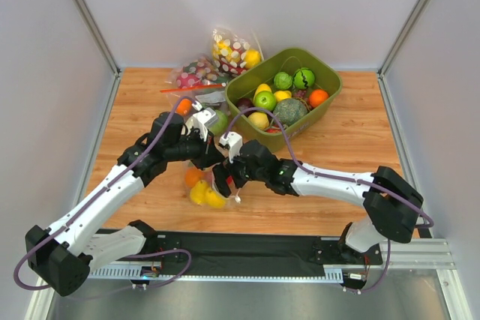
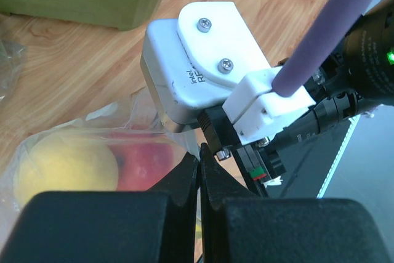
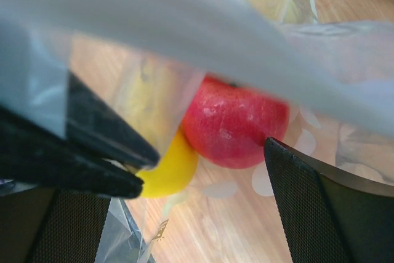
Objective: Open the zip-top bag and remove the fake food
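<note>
The left gripper (image 2: pixel 200 173) is pinching the bag (image 3: pixel 184 23) (hold it high) — the right gripper (image 3: pixel 166 170), wide open, is flanking the red fruit (image 3: pixel 237 124); close gently.

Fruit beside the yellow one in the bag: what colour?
The fruit is red, clearest in the right wrist view.

Both arms reach to the middle of the wooden table (image 1: pixel 352 140). There the left gripper (image 1: pixel 212 157) and the right gripper (image 1: pixel 224 182) crowd together over a clear bag (image 1: pixel 204 186) holding orange and yellow fruit (image 1: pixel 199 192), just toward 7 o'clock from centre. A green bin (image 1: pixel 324 112) of mixed produce sits at 1 o'clock, with two more filled bags (image 1: pixel 234 50) between 11 and 12 o'clock.
</note>
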Controlling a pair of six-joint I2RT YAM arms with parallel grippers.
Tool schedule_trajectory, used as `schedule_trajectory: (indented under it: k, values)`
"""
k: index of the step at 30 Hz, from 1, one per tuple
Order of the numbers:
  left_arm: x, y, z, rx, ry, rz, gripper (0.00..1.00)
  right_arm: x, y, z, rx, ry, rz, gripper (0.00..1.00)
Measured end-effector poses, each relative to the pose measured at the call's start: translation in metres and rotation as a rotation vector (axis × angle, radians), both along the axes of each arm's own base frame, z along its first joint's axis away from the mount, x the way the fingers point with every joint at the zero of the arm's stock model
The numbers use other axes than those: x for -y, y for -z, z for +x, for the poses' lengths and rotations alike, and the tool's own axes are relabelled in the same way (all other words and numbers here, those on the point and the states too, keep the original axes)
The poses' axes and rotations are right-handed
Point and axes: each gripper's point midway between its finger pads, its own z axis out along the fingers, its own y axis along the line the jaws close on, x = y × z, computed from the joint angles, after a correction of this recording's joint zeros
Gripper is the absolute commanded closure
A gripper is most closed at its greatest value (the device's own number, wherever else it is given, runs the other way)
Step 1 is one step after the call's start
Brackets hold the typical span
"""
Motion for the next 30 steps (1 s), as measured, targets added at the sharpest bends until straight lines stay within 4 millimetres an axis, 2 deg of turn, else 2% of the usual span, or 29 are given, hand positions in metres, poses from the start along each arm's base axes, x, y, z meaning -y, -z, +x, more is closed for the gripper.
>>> schedule_trajectory:
  k: [6, 16, 30]
  values:
    - [0.001, 0.000, -0.001, -0.001, 0.005, -0.003, 1.00, 0.003, 0.003, 0.003, 0.019, 0.054, -0.035, 0.01]
    - [0.004, -0.001, -0.004, -0.012, 0.033, -0.018, 1.00, 0.000, -0.004, -0.003, -0.026, 0.079, -0.014, 0.01]
    - [0.018, 0.003, -0.002, -0.052, 0.125, -0.079, 1.00, 0.023, -0.001, 0.022, 0.082, 0.261, -0.061, 0.01]
